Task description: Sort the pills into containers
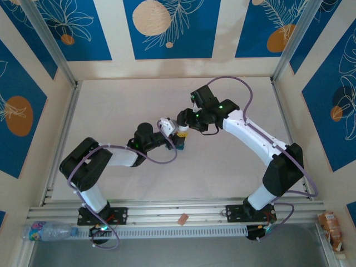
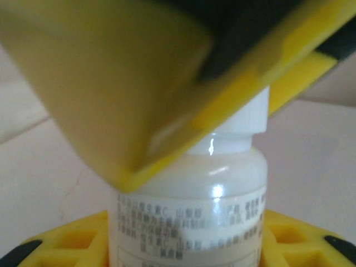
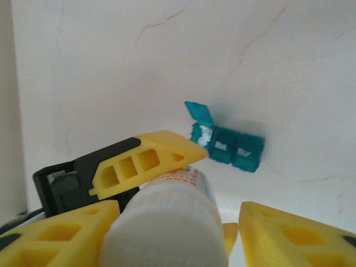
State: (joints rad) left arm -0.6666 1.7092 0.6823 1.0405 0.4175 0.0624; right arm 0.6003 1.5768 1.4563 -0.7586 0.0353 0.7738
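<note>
White bottle (image 2: 189, 222), Chinese small print; teal containers (image 3: 233, 149), "Mon." label

The left gripper (image 1: 170, 133) and its white bottle (image 3: 161, 228) crowded one side of the containers (image 3: 231, 147); the table (image 3: 111, 67) beyond seemingly lay open.

Glossy, smooth white plastic pill bottle (image 2: 189, 217) with a printed label. Near the bottle, pill organizer (image 3: 229, 148): translucent teal plastic, slight sheen. Tabletop (image 3: 111, 67) under the bottle: matt, smooth, faintly veined.
</note>
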